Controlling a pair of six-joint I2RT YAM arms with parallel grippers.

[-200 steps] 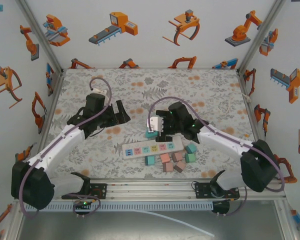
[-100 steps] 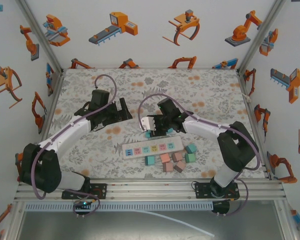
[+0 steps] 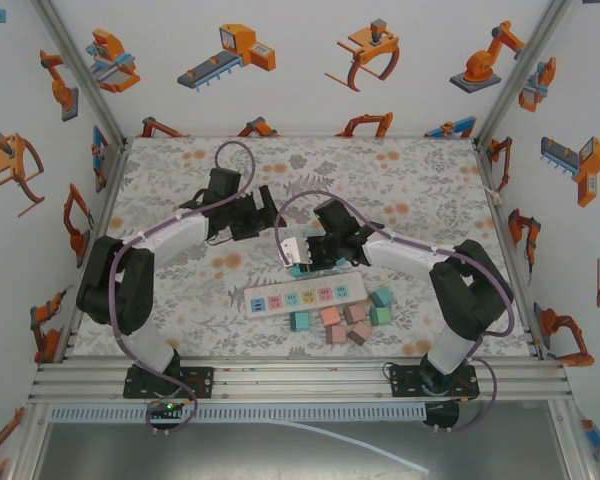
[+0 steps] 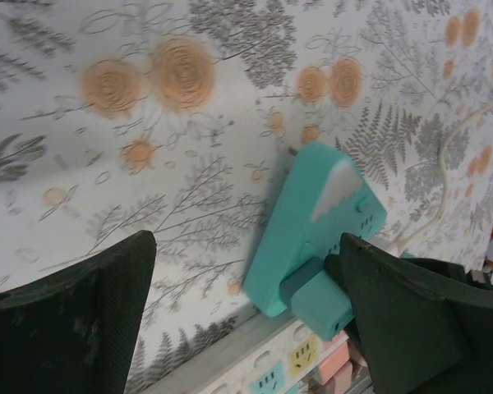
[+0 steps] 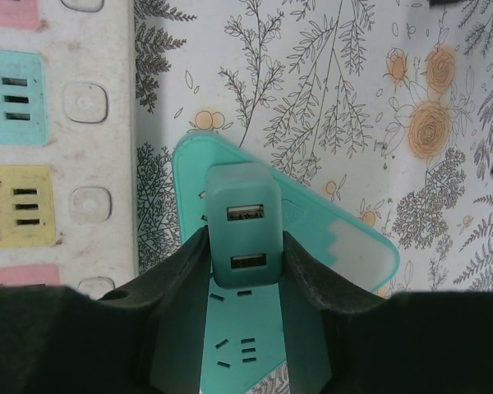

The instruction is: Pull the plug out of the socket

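Right gripper (image 5: 245,240) was clenched on the teal plug (image 5: 242,197), one finger pressed to each flank of it. A second before, its jaws had stood apart over the same spot, so the grasp had only just been made. The plug was not yet out: it sat in the teal socket (image 4: 312,205), a wedge-shaped block lying flat on the table (image 3: 400,170) just beyond the far edge of the white power strip (image 3: 305,297), near the strip's middle.

Left gripper (image 3: 260,212) had swung in from the left over that second and hung just to the far left of the socket. Its jaws were released and wide, with the block between them, nearer the right finger. It held nothing. That reads as the left arm coming to steady the socket while the right pulls, so the extraction itself was still ahead.

No bin or tray stood on the table. The socket held the plug. Those outlets of the strip in view held nothing. A cluster of small teal and pink blocks (image 3: 345,322) lay loose on the near side of the strip.
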